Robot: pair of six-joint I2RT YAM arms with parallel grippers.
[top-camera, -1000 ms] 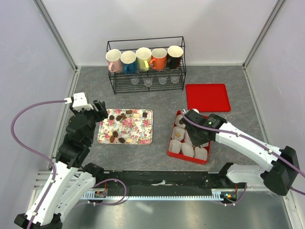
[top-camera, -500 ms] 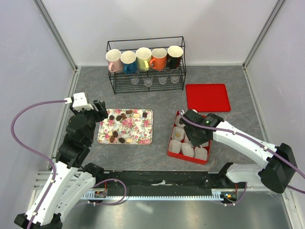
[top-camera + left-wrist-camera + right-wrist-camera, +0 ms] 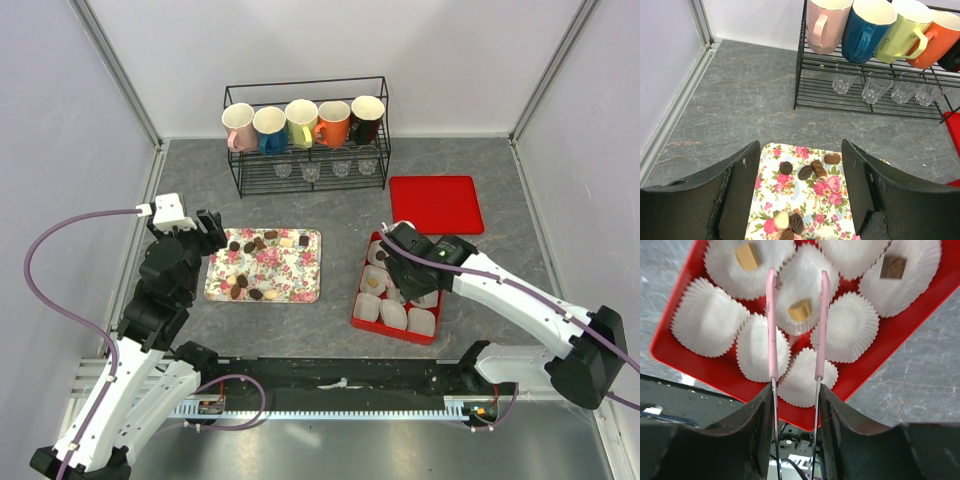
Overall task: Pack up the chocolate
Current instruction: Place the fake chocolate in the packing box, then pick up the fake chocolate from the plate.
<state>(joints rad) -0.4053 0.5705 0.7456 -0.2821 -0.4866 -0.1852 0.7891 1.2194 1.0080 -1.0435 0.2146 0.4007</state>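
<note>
The right tool (image 3: 796, 280) is closing, with a tan chocolate (image 3: 800, 310) sitting in the paper cup (image 3: 805, 300) underneath

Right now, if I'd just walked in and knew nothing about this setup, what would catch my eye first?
Probably the row of bright mugs standing on a black wire rack at the back of the table. Next, the flowered tray at centre-left, dotted with small chocolates. To its right sits a red box packed with white paper cups, a few already holding a sweet, with a flat red lid lying behind it.
</note>
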